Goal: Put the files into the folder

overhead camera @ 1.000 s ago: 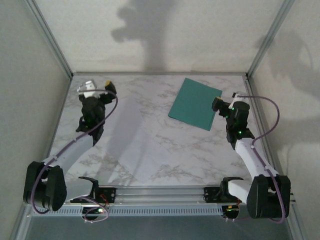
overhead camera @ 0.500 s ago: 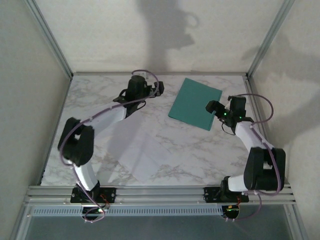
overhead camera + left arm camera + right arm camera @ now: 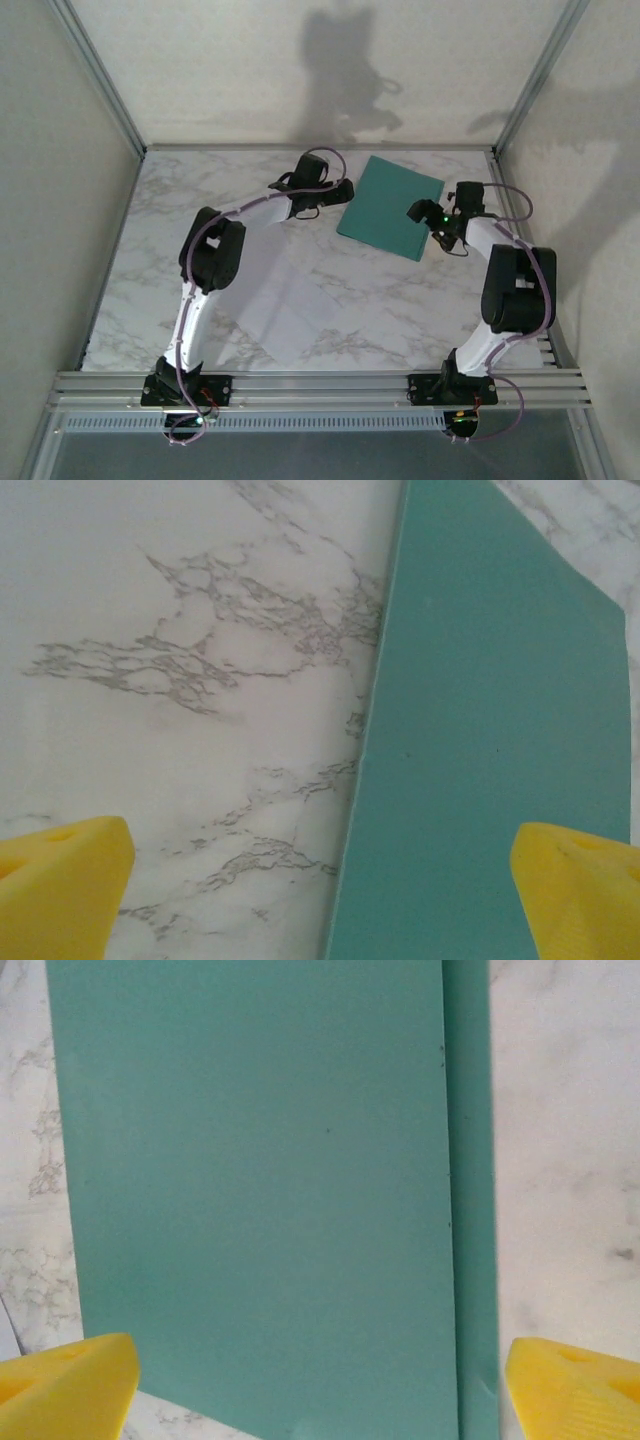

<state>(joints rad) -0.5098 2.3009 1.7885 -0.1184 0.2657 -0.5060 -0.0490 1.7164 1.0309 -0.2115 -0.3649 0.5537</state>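
Teal-green flat card folder (image 3: pixel 390 208) flanked by left gripper (image 3: pixel 318 832), right gripper (image 3: pixel 318 1348), both spread wide, empty. Opening judged in hand; cover edge to be pinched next.

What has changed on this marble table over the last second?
The left gripper swung right to the left edge of the flat teal-green card folder; the right gripper edged left over its right edge. Both are open, holding nothing. The folder and the white paper sheets stayed put.

No writing can be read on the folder (image 3: pixel 390 207) or tabletop (image 3: pixel 400 300).
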